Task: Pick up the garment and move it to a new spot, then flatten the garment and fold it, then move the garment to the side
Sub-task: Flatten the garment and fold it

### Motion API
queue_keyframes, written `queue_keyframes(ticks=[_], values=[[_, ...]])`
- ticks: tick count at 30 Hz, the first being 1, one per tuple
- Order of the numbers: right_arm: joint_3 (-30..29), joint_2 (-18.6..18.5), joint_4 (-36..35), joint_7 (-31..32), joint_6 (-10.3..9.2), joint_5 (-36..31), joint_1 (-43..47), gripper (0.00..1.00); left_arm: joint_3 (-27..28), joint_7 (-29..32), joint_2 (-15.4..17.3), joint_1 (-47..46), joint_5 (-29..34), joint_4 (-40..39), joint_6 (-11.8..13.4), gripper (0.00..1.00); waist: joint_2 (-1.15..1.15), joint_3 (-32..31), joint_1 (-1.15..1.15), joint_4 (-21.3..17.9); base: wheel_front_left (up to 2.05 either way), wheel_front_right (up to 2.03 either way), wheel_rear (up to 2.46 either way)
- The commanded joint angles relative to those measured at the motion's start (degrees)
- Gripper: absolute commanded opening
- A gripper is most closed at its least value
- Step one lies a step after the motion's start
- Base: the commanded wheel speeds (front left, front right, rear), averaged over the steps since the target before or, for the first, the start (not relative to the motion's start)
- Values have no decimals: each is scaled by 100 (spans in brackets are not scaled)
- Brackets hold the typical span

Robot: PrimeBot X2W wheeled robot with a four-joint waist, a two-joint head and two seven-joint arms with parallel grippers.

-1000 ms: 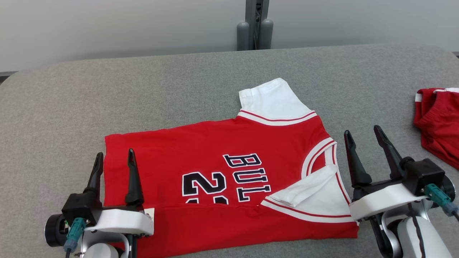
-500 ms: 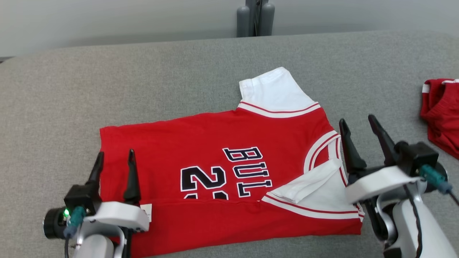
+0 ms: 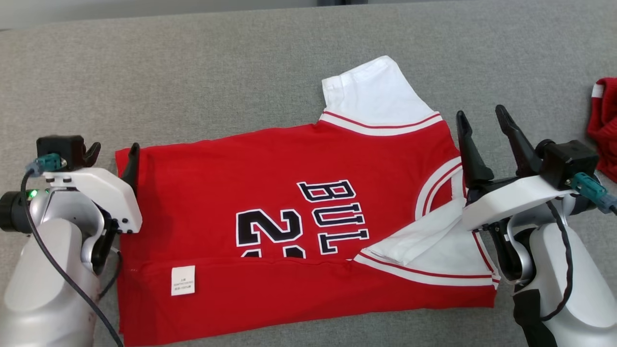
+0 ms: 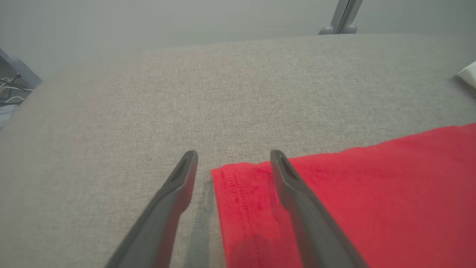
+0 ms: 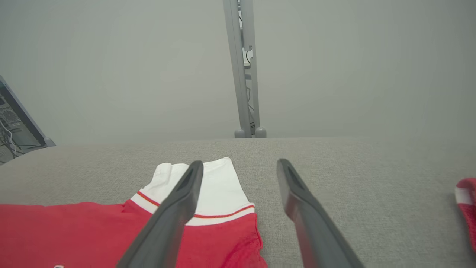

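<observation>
Lying half-folded on the grey table (image 3: 193, 72), the jersey (image 3: 270, 193) runs left to right in the head view, its hem corner (image 3: 144, 155) at the left gripper (image 3: 112, 155) and its collar end beside the right gripper (image 3: 480, 114), both spread and empty. Down the left wrist, that hem corner (image 4: 238, 178) sits between the open fingers (image 4: 293, 193), possibly touching one. From the right wrist, the sleeve (image 5: 219, 186) lies ahead, shorts (image 5: 466, 208) well apart, bare wall (image 5: 111, 74) behind.

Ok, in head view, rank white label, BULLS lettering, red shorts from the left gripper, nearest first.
From the left gripper:
1. white label, near-left on the garment
2. BULLS lettering, mid-garment
3. red shorts, far right edge
</observation>
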Motion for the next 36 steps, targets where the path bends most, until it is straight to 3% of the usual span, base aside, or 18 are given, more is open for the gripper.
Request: queue_keyframes(ticks=[1,11,29,30,31,32,33,34,36], values=[[58,-3,64,-89,3,53,-82,100,9,163,121,-248,-77,225,-60,100,0,85,0,-68,0,0,0],[35,14,215,-183,2,111,-188,100,-139,440,252,-554,-142,805,-138,100,0,162,0,-151,0,0,0],[121,30,274,-167,2,107,-222,100,-210,27,173,-907,-303,1651,-141,100,0,182,0,-231,0,0,0],[120,31,276,-165,3,107,-218,100,-224,56,168,-921,-308,1709,-150,90,0,182,0,-234,0,0,0],[120,32,277,-163,2,107,-214,100,-231,80,165,-943,-316,1761,-165,66,0,183,0,-236,0,0,0],[118,31,279,-162,2,104,-212,100,-239,76,153,-970,-341,1805,-175,29,0,182,0,-238,0,0,0],[113,31,282,-161,2,102,-209,100,-249,58,134,-980,-352,1834,-184,11,0,179,0,-239,0,0,0],[111,30,285,-160,2,99,-205,100,-259,43,128,-982,-364,1864,-183,0,0,176,0,-240,0,0,0],[106,28,289,-157,2,99,-202,100,-271,10,123,-1008,-388,1924,-186,0,0,168,0,-236,0,0,0]])
